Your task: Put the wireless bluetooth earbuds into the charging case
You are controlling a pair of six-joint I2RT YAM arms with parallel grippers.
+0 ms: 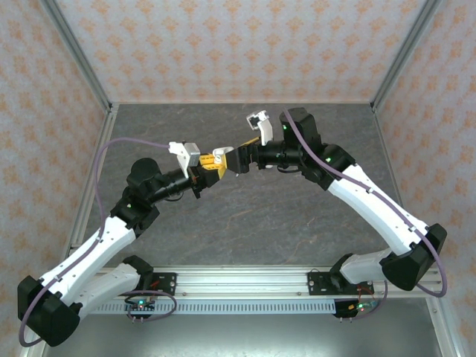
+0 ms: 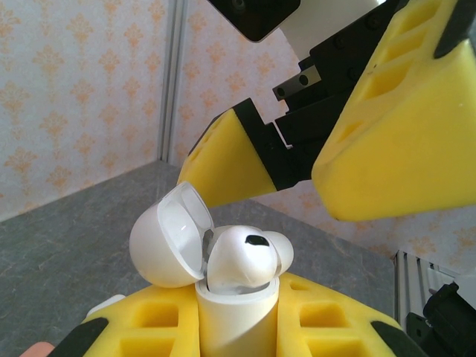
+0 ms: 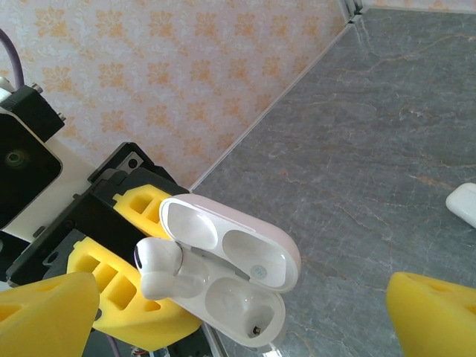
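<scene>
My left gripper [image 1: 212, 165] is shut on a white charging case [image 2: 238, 320], held above the table with its lid [image 2: 167, 238] hinged open. One white earbud [image 2: 242, 256] sits in one socket, its head standing above the rim. In the right wrist view the earbud [image 3: 156, 268] lies tilted at the case's left end, and the other socket [image 3: 238, 309] is bare. My right gripper [image 1: 232, 160] faces the case from close by, open, its yellow fingers [image 2: 401, 141] spread wide on either side of the case [image 3: 223, 275] and touching nothing.
A small white object [image 3: 462, 204] lies on the grey stone-patterned table [image 3: 372, 149] at the right edge of the right wrist view. Patterned walls with metal posts [image 1: 85, 71] close the table in on three sides. A rail [image 1: 238, 282] runs along the near edge.
</scene>
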